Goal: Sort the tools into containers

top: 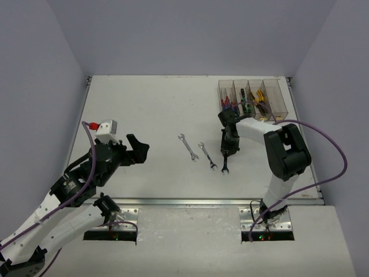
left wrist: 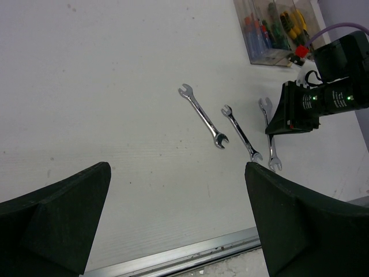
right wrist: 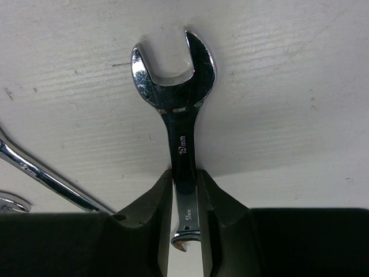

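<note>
Three silver wrenches lie mid-table: left point(top: 188, 147), middle point(top: 207, 156), right point(top: 224, 167). My right gripper point(top: 229, 148) points down at the right wrench. In the right wrist view the gripper point(right wrist: 184, 176) is shut on this wrench point(right wrist: 176, 86) at its shaft, at table level. My left gripper point(top: 138, 149) is open and empty, hovering left of the wrenches; its view point(left wrist: 177, 168) shows all three ahead. The containers point(top: 252, 99) stand in a row at the back right. They hold red/blue screwdrivers point(top: 225, 103), green/black screwdrivers point(top: 245, 105) and yellow pliers point(top: 260, 97).
The rightmost bin point(top: 274, 99) looks empty. A metal rail point(top: 190, 202) runs along the table's near edge. Grey walls enclose the table on three sides. In the right wrist view the middle wrench point(right wrist: 40, 172) lies just left of my fingers.
</note>
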